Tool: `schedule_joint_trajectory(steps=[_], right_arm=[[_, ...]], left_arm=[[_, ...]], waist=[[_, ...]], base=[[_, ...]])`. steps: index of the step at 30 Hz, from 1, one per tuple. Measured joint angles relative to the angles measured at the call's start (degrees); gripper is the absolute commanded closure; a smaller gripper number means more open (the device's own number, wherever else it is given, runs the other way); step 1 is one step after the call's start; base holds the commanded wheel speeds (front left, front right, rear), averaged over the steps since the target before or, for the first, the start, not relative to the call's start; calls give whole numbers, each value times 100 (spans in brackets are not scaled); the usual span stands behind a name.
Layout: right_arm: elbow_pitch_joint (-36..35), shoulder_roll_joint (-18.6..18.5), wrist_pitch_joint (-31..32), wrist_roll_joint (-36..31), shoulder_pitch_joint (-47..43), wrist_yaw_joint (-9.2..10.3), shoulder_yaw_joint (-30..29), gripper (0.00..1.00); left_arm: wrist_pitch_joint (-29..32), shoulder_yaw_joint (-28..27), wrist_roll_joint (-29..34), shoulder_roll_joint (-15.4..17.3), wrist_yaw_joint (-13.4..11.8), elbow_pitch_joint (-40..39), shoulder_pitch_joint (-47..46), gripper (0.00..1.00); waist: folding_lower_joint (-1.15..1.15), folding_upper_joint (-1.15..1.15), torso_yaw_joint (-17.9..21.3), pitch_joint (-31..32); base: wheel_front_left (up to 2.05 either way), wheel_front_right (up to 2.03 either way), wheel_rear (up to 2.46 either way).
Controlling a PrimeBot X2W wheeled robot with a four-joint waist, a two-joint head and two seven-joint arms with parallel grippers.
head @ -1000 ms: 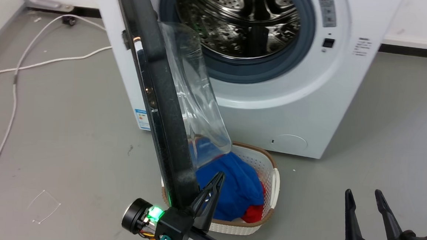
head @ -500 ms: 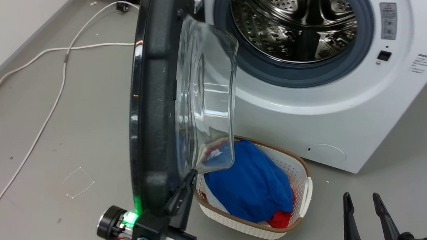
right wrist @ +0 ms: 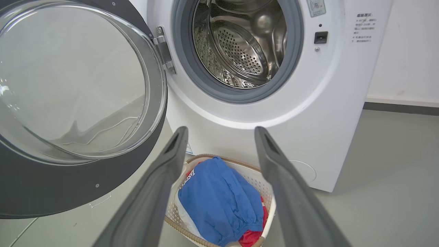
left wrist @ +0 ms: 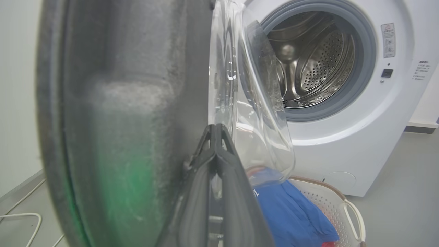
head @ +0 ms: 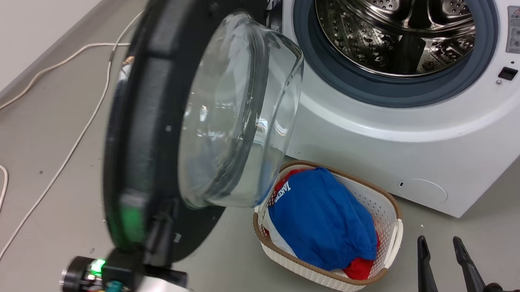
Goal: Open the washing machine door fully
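Starting nearest, at 7 o'clock in the head view, the left gripper (left wrist: 215,128) has its two fingers pinched tip to tip with nothing between them. They lie along the inner black rim of the washing machine door (head: 153,112), seemingly so their flank can shove it outward rather than grip it. At 5 o'clock the right gripper (head: 438,242) waits spread and empty, likely parked clear of the door's swing. Toward 6 o'clock a white laundry basket (head: 395,217) of blue and red clothes sits on the floor just before the washing machine (head: 377,139), handy to the opening. The door hangs from its hinge at 11 o'clock and reaches down to 8 o'clock, glass bowl facing the camera. The steel drum (head: 398,32) gapes at 1 o'clock. Half a second ago the door stood edge-on; now it shows its inner face, swung wider from the opening. The camera shifted too, so machine and basket sit further right. Some swing probably remains.
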State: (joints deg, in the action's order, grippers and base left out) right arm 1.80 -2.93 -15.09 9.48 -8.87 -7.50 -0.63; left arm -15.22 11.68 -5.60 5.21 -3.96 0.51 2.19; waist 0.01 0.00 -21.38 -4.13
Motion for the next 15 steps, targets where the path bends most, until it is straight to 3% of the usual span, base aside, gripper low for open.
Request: schedule_joint_trajectory(steps=[15], right_arm=[[-52, 0, 0, -209, 185, 0, -43, 0]], left_arm=[[-1, -1805, -478, 49, 1, 381, -503, 100]], waist=[[0, 0, 165, -398]], base=[[0, 0, 0]])
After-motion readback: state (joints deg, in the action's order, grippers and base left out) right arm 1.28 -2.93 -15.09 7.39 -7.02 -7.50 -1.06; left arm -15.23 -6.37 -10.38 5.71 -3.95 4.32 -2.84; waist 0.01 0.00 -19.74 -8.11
